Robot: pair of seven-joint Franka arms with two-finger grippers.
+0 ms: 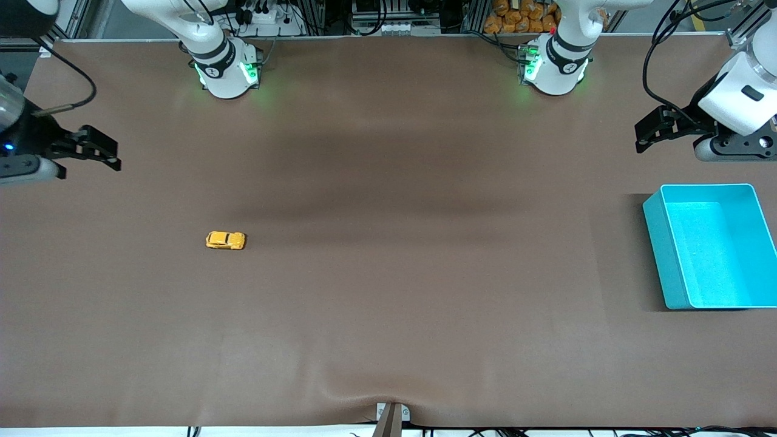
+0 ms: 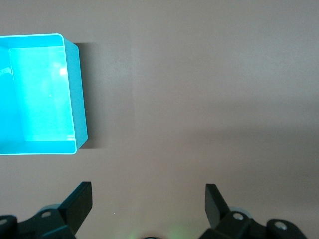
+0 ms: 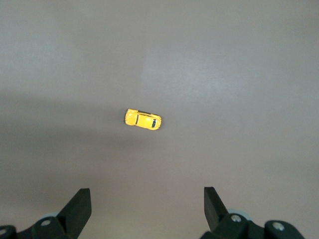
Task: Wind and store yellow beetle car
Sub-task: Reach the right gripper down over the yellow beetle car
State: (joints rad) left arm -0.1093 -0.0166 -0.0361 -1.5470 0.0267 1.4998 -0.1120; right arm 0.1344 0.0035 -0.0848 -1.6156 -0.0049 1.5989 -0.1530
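Observation:
The yellow beetle car (image 1: 225,240) stands on its wheels on the brown table toward the right arm's end; it also shows in the right wrist view (image 3: 143,119). My right gripper (image 1: 100,150) is open and empty, held up in the air over the table edge at the right arm's end, well away from the car; its fingertips (image 3: 82,201) frame bare table. The teal bin (image 1: 710,246) sits empty at the left arm's end and shows in the left wrist view (image 2: 40,94). My left gripper (image 1: 652,135) is open and empty, raised over the table beside the bin.
The brown mat (image 1: 388,273) covers the whole table, with a slight wrinkle at its edge nearest the camera. The two arm bases (image 1: 227,70) (image 1: 555,67) stand along the table edge farthest from the camera. A bracket (image 1: 391,419) sits at the nearest edge.

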